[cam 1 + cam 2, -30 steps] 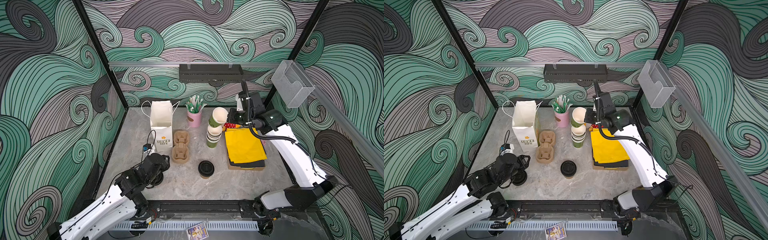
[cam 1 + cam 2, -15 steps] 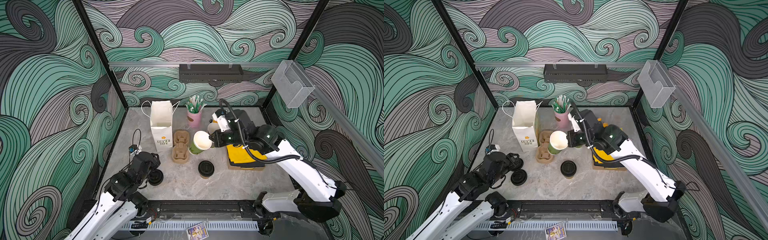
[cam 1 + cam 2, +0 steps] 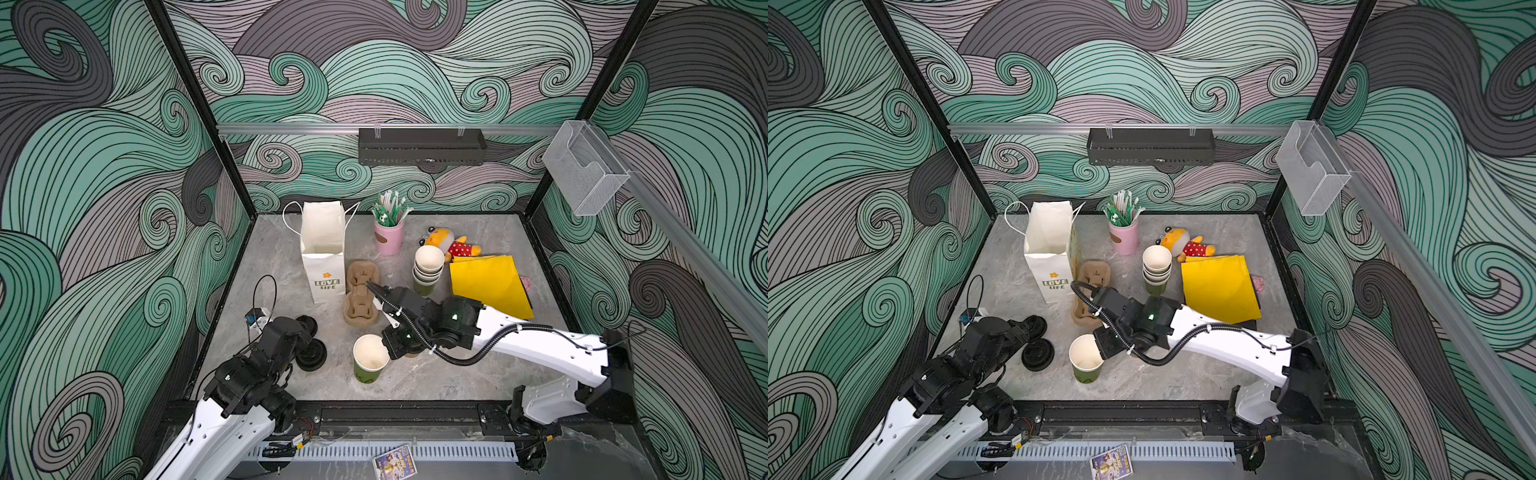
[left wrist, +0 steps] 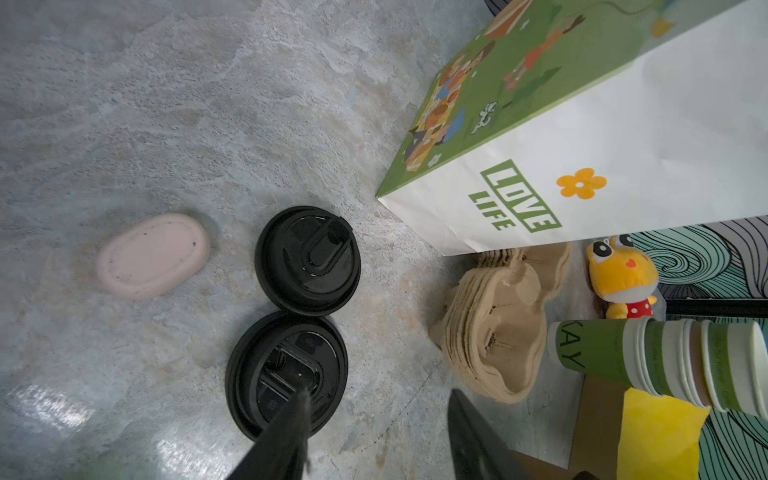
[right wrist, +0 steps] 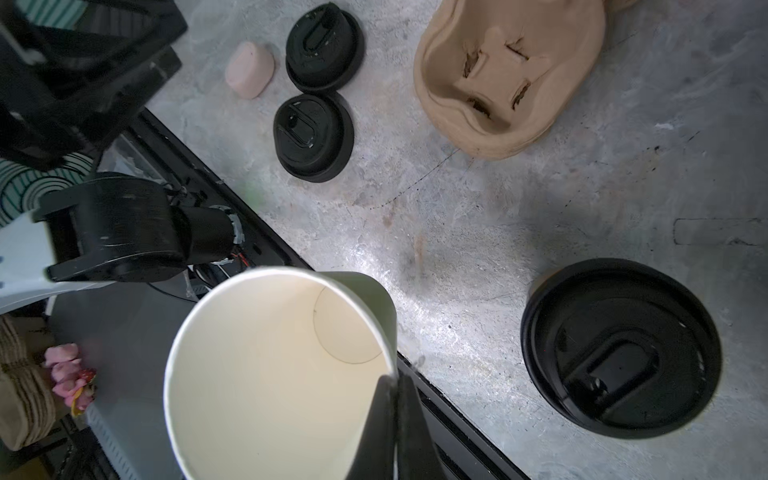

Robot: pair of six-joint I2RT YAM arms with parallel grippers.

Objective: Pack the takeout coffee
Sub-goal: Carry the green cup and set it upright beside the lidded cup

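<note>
Transfer of green cup (image 3: 370,362) from back to front, all within the last second. Taken off the stack (image 3: 428,266) at the back, swung tilted past the carrier (image 3: 357,307), now upright at the front of the worktop (image 3: 415,386), mouth open, no lid. Pinched at the rim by the right end effector (image 5: 395,384), one finger inside the wall and one outside, jaws narrow on the paper. Cannot tell whether resting on the worktop or held just above it. Near it, hidden under the right arm in both top views, a capped cup (image 5: 621,349), upright.

Left side little moved: left end effector (image 4: 379,392) about half spread and holding nothing, one finger above the nearer of two loose lids (image 4: 307,262). Both lids now visible right beside the arm in the top views, flat on the worktop, edges touching, near the bag (image 4: 602,145) and apart from the green cup.

Judged from this: one coffee capped, the second staged for capping. Next, probably a lid picked up on the left and pressed onto the green cup while steadied on the right. Rim grip a risk: thin paper, easy to dent or tip. Carrier and bag not yet loaded.
</note>
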